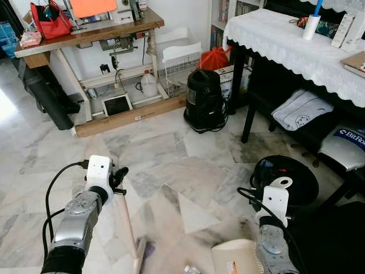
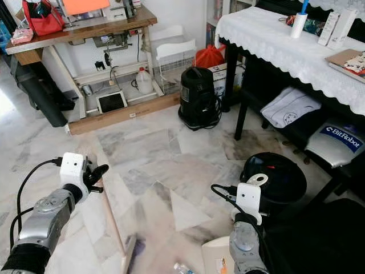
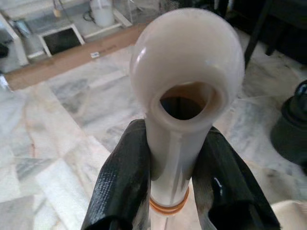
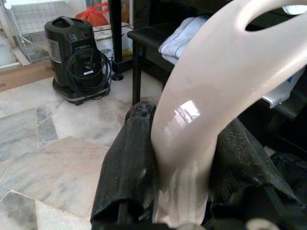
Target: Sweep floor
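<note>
Mid-sweep on the marble floor (image 1: 171,165): the left gripper (image 3: 168,177) clamps the broom handle (image 3: 184,96), the right gripper (image 4: 187,163) clamps the cream dustpan (image 1: 236,258); next, brush the debris toward the pan.

1. Two head cameras, side by side, look forward and steeply down from above at a marble floor (image 1: 165,154), with both silver arms reaching up from the bottom edge.
2. These two views share nearly the whole scene: a wooden workbench (image 1: 85,31) at the far wall, a black vacuum cleaner (image 2: 198,97) and a table with a white lace cloth (image 2: 274,40).
3. The left wrist camera sits very close, looking along two black fingers (image 3: 120,187) past a cream handle end (image 3: 187,81), towards the workbench's base.
4. The right wrist camera, equally close, looks past a cream dustpan handle (image 4: 211,100) towards the same vacuum cleaner and table legs.
</note>
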Tool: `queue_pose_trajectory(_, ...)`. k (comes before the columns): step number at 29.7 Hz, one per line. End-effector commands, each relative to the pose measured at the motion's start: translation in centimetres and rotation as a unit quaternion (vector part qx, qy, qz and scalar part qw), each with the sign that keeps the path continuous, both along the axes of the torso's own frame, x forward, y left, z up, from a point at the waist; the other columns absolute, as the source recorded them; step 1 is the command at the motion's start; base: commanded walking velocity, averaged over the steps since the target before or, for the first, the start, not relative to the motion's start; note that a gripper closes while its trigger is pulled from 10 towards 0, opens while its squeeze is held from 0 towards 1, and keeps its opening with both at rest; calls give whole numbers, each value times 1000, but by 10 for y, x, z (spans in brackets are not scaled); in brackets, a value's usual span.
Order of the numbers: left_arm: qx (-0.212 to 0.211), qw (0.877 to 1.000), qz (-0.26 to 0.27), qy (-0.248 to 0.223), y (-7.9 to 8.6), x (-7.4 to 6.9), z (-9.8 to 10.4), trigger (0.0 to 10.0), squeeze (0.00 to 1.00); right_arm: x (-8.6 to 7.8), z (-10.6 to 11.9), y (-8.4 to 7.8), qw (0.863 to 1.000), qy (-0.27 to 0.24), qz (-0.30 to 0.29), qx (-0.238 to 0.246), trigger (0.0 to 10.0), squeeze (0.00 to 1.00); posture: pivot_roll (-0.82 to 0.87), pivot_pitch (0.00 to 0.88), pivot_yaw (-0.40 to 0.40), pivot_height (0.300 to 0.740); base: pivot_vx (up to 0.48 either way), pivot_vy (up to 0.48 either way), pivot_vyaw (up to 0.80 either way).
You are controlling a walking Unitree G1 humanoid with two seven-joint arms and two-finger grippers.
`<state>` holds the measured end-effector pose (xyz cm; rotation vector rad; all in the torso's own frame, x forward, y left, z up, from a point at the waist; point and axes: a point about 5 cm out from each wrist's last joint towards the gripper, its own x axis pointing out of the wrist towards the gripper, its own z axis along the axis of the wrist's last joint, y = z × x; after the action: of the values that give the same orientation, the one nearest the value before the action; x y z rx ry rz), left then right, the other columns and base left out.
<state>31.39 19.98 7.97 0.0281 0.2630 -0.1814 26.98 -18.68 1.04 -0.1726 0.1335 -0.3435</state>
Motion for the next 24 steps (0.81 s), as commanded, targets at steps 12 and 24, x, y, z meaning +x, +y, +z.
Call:
queue_pose_trajectory(12,-134,989,31,53,-3,20,4,10000,0,-11,-15,1,999,40,-11,31,10000,0,-42,39,89,740,0,0,0)
queue_pose_trajectory(24,-213,967,18,140,-13,29,9,10000,0,-7,-11,-3,999,32,-17,33,10000,0,-49,40,86,740,0,0,0)
